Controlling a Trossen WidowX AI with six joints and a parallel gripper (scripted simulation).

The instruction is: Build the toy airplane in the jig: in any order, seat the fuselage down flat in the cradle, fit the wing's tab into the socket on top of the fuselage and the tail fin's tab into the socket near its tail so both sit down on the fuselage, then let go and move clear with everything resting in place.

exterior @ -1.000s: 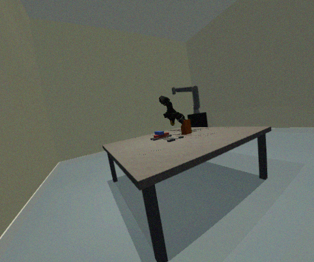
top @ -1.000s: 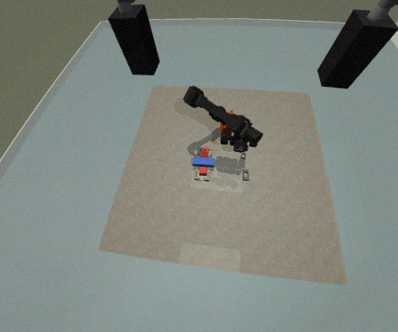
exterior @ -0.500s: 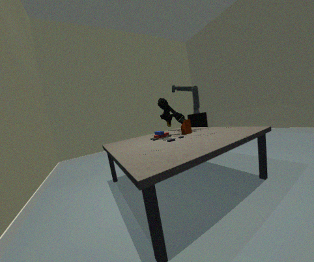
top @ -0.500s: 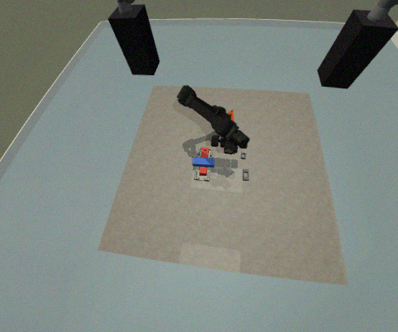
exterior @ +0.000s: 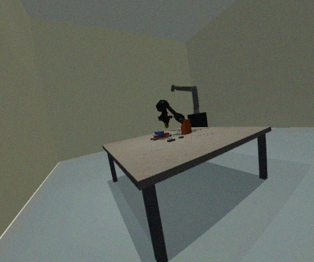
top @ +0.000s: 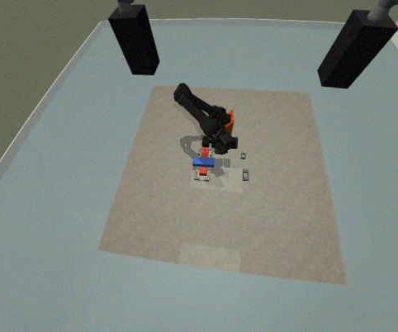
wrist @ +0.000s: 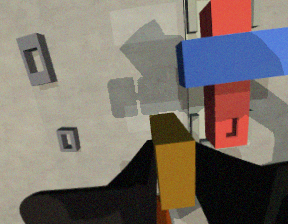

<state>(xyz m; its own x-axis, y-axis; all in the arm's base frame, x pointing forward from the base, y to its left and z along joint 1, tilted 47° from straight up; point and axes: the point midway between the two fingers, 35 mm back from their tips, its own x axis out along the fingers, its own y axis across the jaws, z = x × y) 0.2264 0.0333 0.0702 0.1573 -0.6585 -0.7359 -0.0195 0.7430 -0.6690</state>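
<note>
The red fuselage (top: 205, 151) (exterior: 167, 134) (wrist: 231, 102) lies in the pale jig cradle (top: 196, 178) (wrist: 193, 17). The blue wing (top: 203, 162) (exterior: 159, 133) (wrist: 230, 59) lies across its top; its tab is hidden. The tail socket (wrist: 232, 128) shows open near the fuselage's end in the wrist view. My gripper (exterior: 166, 124) (wrist: 165, 143) is shut on the yellow tail fin (exterior: 167, 126) (wrist: 176, 177) and holds it well above the table. In the wrist view the fin is left of the fuselage's tail end. The fin's tab is hidden.
Two grey open holders stand on the table beside the cradle, a larger one (top: 246, 179) (exterior: 171, 140) (wrist: 44, 78) and a smaller one (exterior: 181, 137) (wrist: 68, 130). The orange arm base (top: 230, 121) (exterior: 186, 128) stands behind. The arm's shadow crosses the cradle.
</note>
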